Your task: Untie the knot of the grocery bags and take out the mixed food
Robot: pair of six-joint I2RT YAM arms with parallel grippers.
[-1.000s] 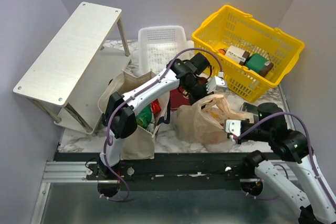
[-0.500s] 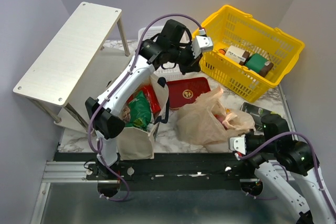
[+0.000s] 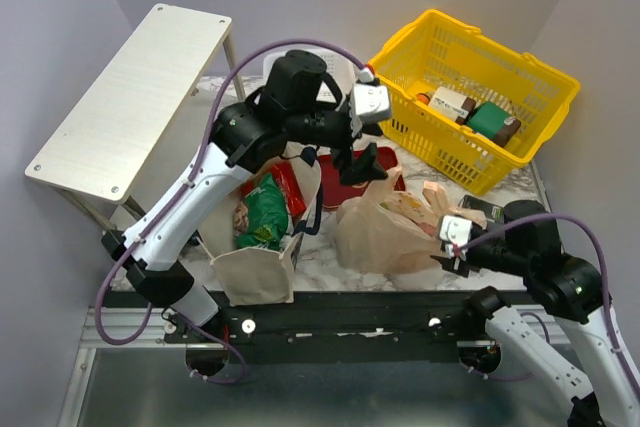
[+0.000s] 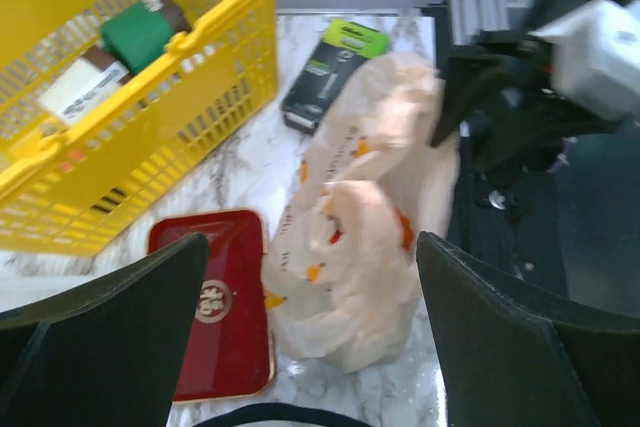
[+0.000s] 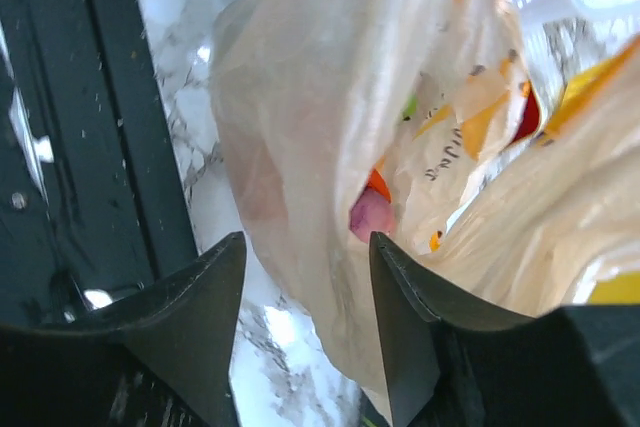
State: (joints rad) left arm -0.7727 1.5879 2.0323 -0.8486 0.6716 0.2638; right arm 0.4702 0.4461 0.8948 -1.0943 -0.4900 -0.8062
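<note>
The thin peach plastic bag [image 3: 385,237] printed with orange fruit sits on the marble right of the beige canvas tote [image 3: 250,267]. Its top [image 4: 345,212] lies bunched and loose; I cannot tell whether the knot still holds. My left gripper [image 3: 367,167] [image 4: 310,240] hovers open above the bag's far side, gripping nothing. My right gripper [image 3: 455,247] [image 5: 305,237] is open at the bag's near right, with loose bag film between its jaws. Through the bag's gap show a purple onion [image 5: 370,215] and something orange [image 5: 378,185]. A green snack bag [image 3: 265,215] and a red packet [image 3: 288,187] stick out of the tote.
A yellow basket [image 3: 440,157] at the back right holds a white box [image 3: 452,102] and a green box [image 3: 492,120]. A flat red pack with a gold emblem [image 4: 215,297] lies behind the bag. A black-and-green box [image 4: 335,72] lies right of the bag. A white shelf [image 3: 130,97] stands back left.
Both grippers were shut on the bag's top a second ago. The left one swung up toward the basket, came back over the bag and opened. The right one dipped back, returned and opened.
</note>
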